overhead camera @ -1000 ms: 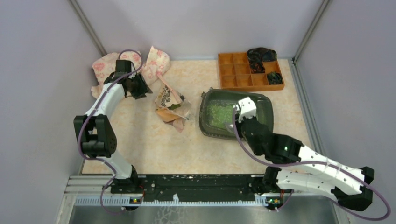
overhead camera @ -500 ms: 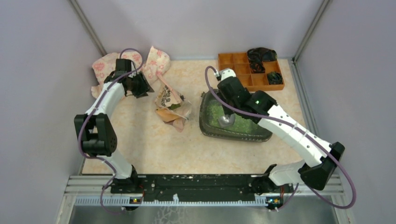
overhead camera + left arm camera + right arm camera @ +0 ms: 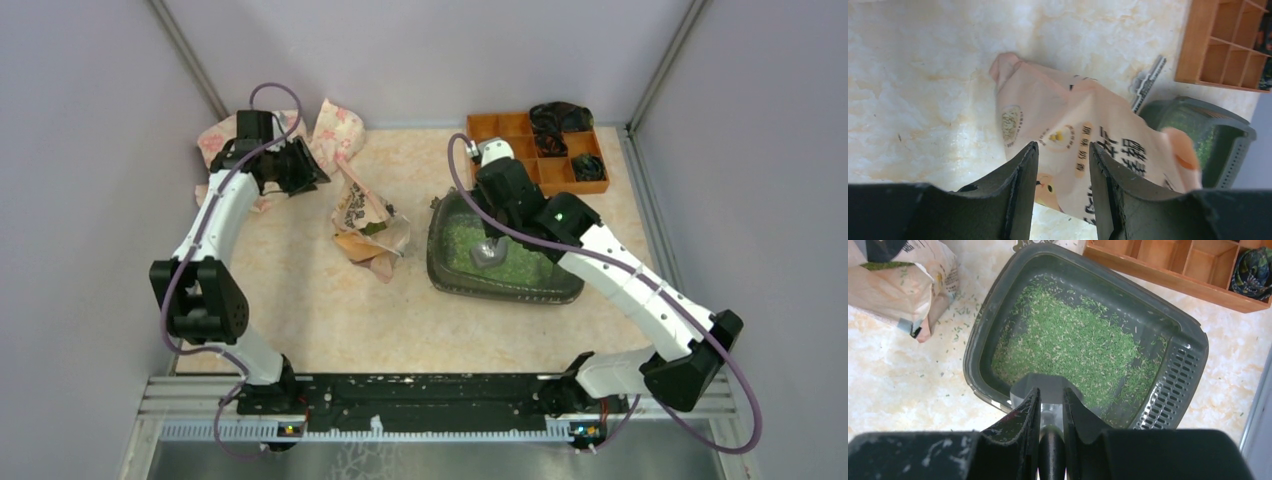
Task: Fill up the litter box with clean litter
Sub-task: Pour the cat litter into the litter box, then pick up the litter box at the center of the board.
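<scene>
Emptying the scoop (image 3: 1045,385) is judged the step in hand: it is pinched in the right claw (image 3: 1050,400) over the clean litter (image 3: 1073,340) thinly covering the litter box (image 3: 1173,375), at 3 o'clock from the paper bag (image 3: 1073,125). The left claw (image 3: 1063,150) is held spread, empty. Another scoopful from the bag is likely called for.

The marbled table (image 3: 320,310) carries litter box (image 3: 520,291), paper bag (image 3: 365,225), orange organiser (image 3: 585,186).

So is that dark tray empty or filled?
Partly filled: the tray holds a thin, loose layer of green granules across most of its floor.
</scene>
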{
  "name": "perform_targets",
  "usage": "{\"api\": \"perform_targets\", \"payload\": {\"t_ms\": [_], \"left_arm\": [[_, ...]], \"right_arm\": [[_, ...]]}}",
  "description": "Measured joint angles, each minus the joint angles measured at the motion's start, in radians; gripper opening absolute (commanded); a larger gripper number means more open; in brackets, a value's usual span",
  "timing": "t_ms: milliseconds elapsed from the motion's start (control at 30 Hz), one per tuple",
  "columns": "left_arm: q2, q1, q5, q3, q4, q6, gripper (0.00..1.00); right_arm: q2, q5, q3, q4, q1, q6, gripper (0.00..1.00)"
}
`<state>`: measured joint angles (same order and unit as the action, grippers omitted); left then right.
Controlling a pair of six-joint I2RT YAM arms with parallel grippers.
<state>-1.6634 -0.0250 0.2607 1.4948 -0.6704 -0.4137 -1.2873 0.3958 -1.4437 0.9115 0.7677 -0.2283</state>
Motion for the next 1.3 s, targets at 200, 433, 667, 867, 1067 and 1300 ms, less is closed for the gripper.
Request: {"api": "perform_targets", "payload": {"t_ms": [200, 433, 667, 867, 1067, 1300], "left_arm": [[0.074, -0.013, 0.045, 0.03, -0.029, 0.0, 0.5], [0.078, -0.097, 0.076, 0.067, -0.077, 0.018, 0.74], [0.081, -0.145, 0.08, 0.14, -0.141, 0.011, 0.99], [0.099, -0.177, 0.068, 0.159, -0.143, -0.018, 0.99], [0.098, -0.232, 0.042, 0.157, -0.151, -0.035, 0.99], [0.111, -0.249, 0.009, 0.091, -0.167, -0.034, 0.99]], "right_arm": [[0.011, 0.003, 0.029, -0.068, -0.001, 0.043, 0.0], [0.013, 0.003, -0.002, -0.115, -0.001, 0.094, 0.0], [-0.004, 0.0, -0.095, -0.133, -0.001, 0.132, 0.0], [-0.01, -0.046, -0.137, -0.144, 0.001, 0.151, 0.0], [-0.011, -0.095, -0.143, -0.166, 0.063, 0.174, 0.0], [-0.011, -0.143, -0.142, -0.216, 0.154, 0.174, 0.0]]}}
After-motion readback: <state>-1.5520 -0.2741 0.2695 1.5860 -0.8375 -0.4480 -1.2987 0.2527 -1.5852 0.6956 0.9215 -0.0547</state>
